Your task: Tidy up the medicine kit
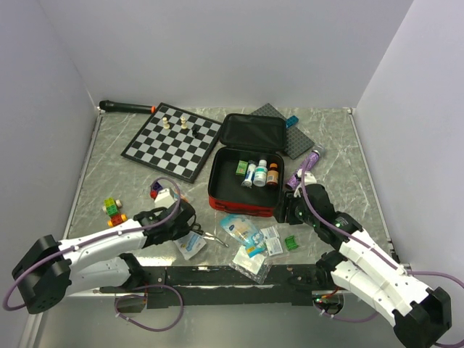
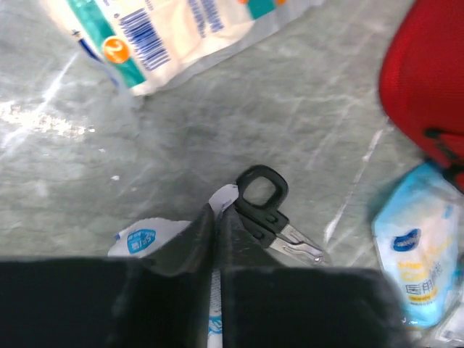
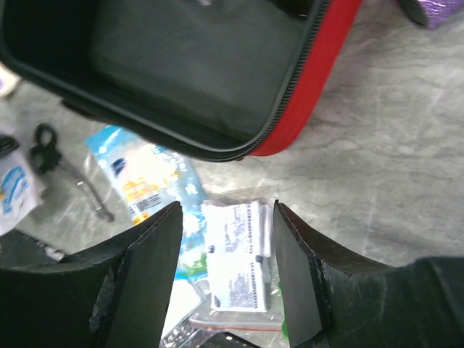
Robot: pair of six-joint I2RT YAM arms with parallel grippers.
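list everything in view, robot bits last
red fabric zip case: 1, red, black lining, centre, open
small medicine bottles: 3, mixed colours, inside case
black-and-white chessboard: 1, back left
black baton, orange end: 1, back-left edge
grey studded plate: 1, behind case
purple tube: 1, right of case
colourful toy blocks: 2 clusters, left
black-handled scissors: 1, by left hand
blue-and-white sachets: several, front of case
left hand: shut on white sachet
right hand: open, at case's front-right corner

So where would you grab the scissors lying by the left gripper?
Probably the black handle loop of the scissors, from straight above, closing across it: they lie flat and closed on the table, and the handle looks thicker than the thin blades.
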